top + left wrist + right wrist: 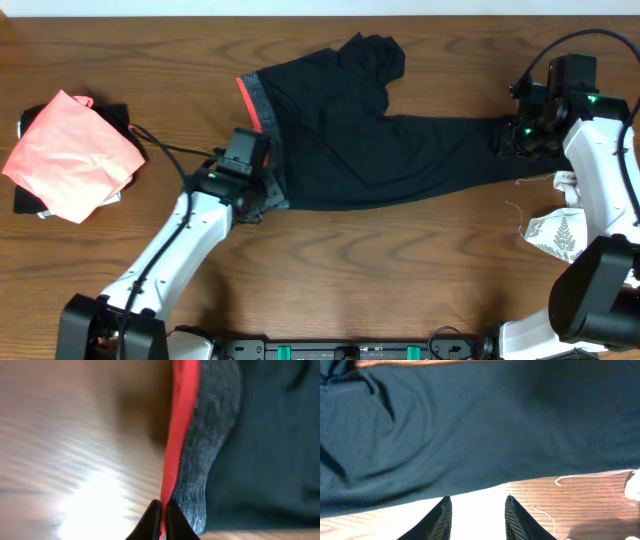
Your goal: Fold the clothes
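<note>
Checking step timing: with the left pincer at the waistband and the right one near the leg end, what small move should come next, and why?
Probably ease the right pincer down onto the leggings and close it. Its jaws stand open above the leggings, while the left pincer is shut on the waistband.

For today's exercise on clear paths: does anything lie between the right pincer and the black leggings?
Nothing visible does. The right pincer stands open, the black leggings lying below its fingertips.
</note>
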Available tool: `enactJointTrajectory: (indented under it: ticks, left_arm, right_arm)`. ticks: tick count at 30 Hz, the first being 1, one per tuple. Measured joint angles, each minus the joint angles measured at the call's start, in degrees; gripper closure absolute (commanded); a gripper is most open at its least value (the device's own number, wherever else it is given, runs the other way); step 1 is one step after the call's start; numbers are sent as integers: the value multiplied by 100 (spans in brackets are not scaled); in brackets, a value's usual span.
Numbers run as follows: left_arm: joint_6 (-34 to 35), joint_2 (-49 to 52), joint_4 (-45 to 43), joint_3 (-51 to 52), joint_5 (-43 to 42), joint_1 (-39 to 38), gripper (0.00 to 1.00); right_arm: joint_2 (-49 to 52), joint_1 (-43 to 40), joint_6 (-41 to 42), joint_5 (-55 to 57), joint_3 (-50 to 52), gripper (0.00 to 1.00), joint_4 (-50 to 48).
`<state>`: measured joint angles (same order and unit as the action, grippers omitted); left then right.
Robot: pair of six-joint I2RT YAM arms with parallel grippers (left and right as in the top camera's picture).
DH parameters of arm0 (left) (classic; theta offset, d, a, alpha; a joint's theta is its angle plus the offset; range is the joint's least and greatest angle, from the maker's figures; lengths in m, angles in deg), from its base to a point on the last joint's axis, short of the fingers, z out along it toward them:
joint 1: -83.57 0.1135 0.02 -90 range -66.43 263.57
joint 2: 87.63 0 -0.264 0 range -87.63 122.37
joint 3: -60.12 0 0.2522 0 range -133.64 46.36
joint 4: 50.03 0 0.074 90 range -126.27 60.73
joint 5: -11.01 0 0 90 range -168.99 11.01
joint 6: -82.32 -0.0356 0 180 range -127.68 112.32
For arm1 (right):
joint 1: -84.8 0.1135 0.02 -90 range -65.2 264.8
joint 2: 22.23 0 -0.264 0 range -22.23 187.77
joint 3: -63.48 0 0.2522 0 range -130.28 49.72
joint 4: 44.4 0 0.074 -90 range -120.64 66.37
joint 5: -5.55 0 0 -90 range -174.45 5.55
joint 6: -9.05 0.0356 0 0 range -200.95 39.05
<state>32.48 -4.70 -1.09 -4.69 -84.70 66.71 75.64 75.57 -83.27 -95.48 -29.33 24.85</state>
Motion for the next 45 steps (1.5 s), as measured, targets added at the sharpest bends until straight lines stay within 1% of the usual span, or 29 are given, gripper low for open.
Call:
enactJointTrajectory:
  ticks: [5, 7, 12, 16, 19, 24, 28, 32, 35, 38, 45]
  left_arm:
    - [-118, 0, 723, 0, 437, 656, 94]
    - [-173, 0, 887, 0, 621, 925, 94]
    - [-466, 0, 870, 0, 879, 1543, 94]
    - [-601, 0, 811, 0, 1012, 1884, 94]
    - [-813, 0, 702, 0, 752, 2057, 94]
    - [-1449, 0, 402, 2, -463, 1917, 94]
    - [-2046, 0, 291, 2, -990, 1519, 94]
    - [-2483, 0, 247, 2, -1202, 1161, 94]
    - [-2673, 26, 227, 2, -1274, 968, 94]
    - [-2721, 195, 184, 2, -1329, 881, 94]
    - [-2736, 988, -249, 138, -1493, 848, 94]
  right_arm:
    - [0, 0, 0, 63, 0, 66, 22]
    - [0, 0, 2, 131, 0, 65, 20]
    - [0, 0, 2, 247, 0, 64, -2]
    - [0, 0, 20, 376, 0, 63, -48]
    - [0, 0, 26, 450, 0, 62, -61]
    - [0, 0, 37, 498, 0, 62, -96]
    - [0, 0, 39, 520, 0, 61, -85]
    - [0, 0, 37, 529, 0, 61, -83]
    - [0, 0, 37, 529, 0, 61, -66]
    - [0, 0, 39, 531, 0, 61, -42]
    - [0, 0, 39, 531, 0, 62, -2]
